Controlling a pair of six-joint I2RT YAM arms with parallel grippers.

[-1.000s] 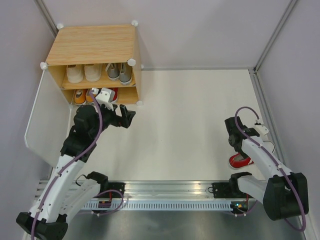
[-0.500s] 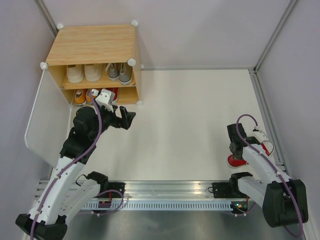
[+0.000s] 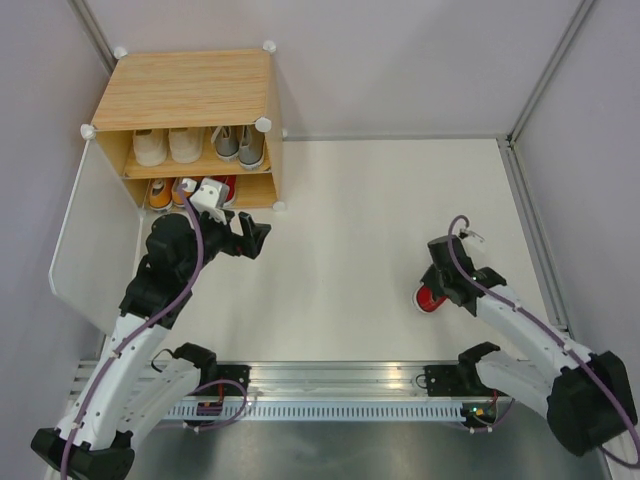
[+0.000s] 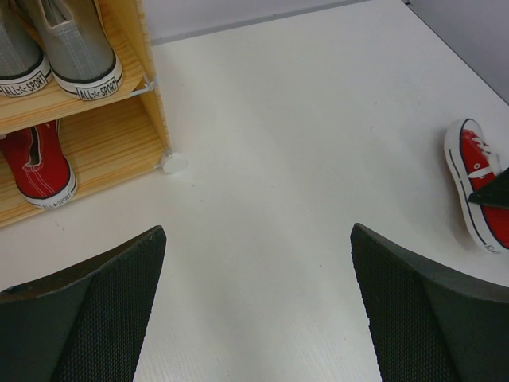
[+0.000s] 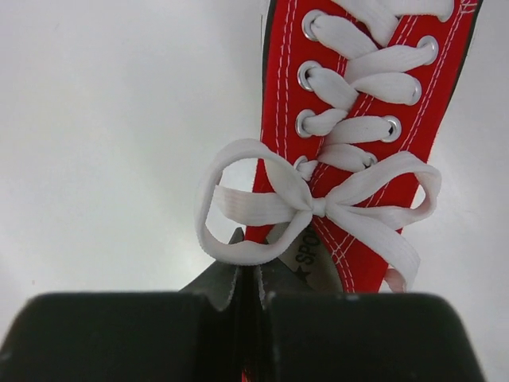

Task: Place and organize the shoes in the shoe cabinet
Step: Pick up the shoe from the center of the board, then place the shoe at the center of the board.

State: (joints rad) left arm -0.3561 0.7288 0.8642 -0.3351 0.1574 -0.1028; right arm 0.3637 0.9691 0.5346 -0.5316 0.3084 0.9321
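The shoe cabinet (image 3: 185,90) stands at the far left with its door (image 3: 85,250) swung open. On its upper shelf are a cream pair (image 3: 167,146) and a grey pair (image 3: 240,146); the lower shelf holds orange shoes (image 3: 160,192) and one red shoe (image 4: 36,163). Another red shoe (image 3: 432,298) is at the right of the table, and my right gripper (image 5: 256,274) is shut on the canvas edge by its laces. My left gripper (image 4: 258,278) hangs open in front of the cabinet, nothing between its fingers.
A white corner connector (image 4: 172,163) marks the cabinet's near right foot. Metal frame posts and grey walls close in the white table on the left, back and right. The arms' base rail (image 3: 330,385) runs along the near edge.
My right gripper closed on the red shoe near the right edge and carried it left toward the table's middle. The left arm stayed still and open.
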